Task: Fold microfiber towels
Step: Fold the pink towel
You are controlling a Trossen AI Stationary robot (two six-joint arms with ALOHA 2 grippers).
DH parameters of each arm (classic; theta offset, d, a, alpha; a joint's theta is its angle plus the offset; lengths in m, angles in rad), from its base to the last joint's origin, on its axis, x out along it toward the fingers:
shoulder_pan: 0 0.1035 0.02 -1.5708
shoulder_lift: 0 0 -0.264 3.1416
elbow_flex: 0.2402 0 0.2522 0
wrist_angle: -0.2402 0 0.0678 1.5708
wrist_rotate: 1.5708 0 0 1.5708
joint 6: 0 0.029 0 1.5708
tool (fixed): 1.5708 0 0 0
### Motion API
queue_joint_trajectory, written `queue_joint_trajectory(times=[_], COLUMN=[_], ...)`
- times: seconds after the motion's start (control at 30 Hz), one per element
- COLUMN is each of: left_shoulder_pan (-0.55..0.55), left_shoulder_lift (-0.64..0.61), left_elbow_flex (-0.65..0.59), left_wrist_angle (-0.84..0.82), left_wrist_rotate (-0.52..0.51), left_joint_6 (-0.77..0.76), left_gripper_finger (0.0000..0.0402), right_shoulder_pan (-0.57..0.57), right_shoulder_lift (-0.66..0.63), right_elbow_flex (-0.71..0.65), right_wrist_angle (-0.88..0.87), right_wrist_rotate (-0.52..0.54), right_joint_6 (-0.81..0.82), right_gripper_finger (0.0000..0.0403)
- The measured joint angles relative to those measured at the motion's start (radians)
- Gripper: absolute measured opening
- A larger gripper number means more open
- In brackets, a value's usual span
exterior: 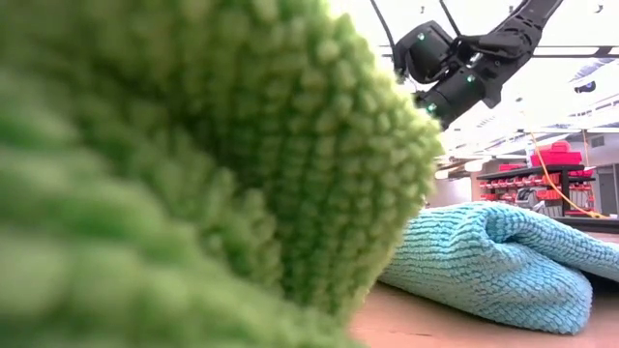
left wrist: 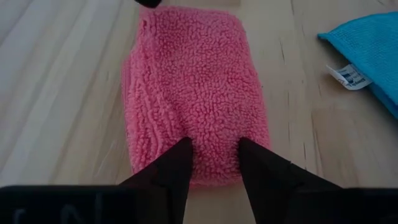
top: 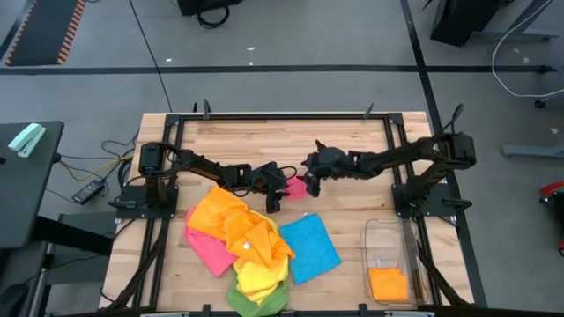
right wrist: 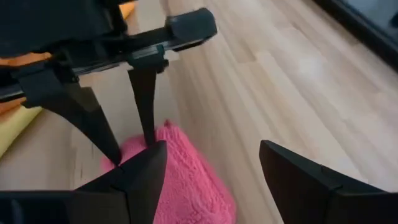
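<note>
At the middle of the table point(top: 352, 141), the two arms meet over a small pink towel point(left wrist: 196, 93) that lies already folded into a compact oblong, flat on the bare wood and apart from the heap. The left pincer point(left wrist: 214, 163) comes down on one short end of it, its two dark fingers set partly apart and pressing into the pile on either side of a raised ridge of cloth; this reads as a pinch or a hold-down that keeps the layers from springing open, though whether the cloth is truly gripped cannot be told. The right pincer point(right wrist: 214, 165) hovers at the towel's other end with its fingers spread wide and nothing between them, one finger over the pink edge, placed, it seems, to take that end for the next fold or to lift the bundle away. The unfolded towels wait in a loose pile on the near left of the table: an orange towel point(top: 225, 216) on top, a yellow towel point(top: 260, 277) and a green towel point(top: 256, 304) toward the front edge, with a blue towel point(top: 310, 248) spread just beside them. A clear bin point(top: 392, 233) at the near right holds a folded orange cloth point(top: 388, 283), probably where finished ones go.
</note>
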Motion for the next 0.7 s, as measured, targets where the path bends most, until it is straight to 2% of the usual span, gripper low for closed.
queue_joint_trajectory(times=[0.2, 0.33, 0.5, 0.7], left_shoulder_pan=[0.000, -0.001, -0.002, -0.007], left_shoulder_lift=[0.000, -0.016, -0.060, -0.109], left_elbow_flex=[0.000, 0.000, 0.000, 0.000], left_wrist_angle=[0.002, 0.003, -0.020, -0.076], left_wrist_rotate=[0.000, 0.000, 0.000, 0.000], left_joint_6=[0.006, 0.030, 0.038, 0.107], left_gripper_finger=[0.0137, 0.0136, 0.0141, 0.0134], right_shoulder_pan=[-0.051, -0.040, -0.039, -0.037], right_shoulder_lift=[0.008, 0.008, 0.019, 0.035], right_elbow_flex=[-0.001, 0.000, 0.000, 0.000], right_wrist_angle=[-0.059, -0.053, -0.114, -0.136], right_wrist_rotate=[-0.117, -0.159, -0.142, -0.055], right_joint_6=[0.013, 0.019, 0.045, 0.037], right_gripper_finger=[0.0266, 0.0266, 0.0266, 0.0266])
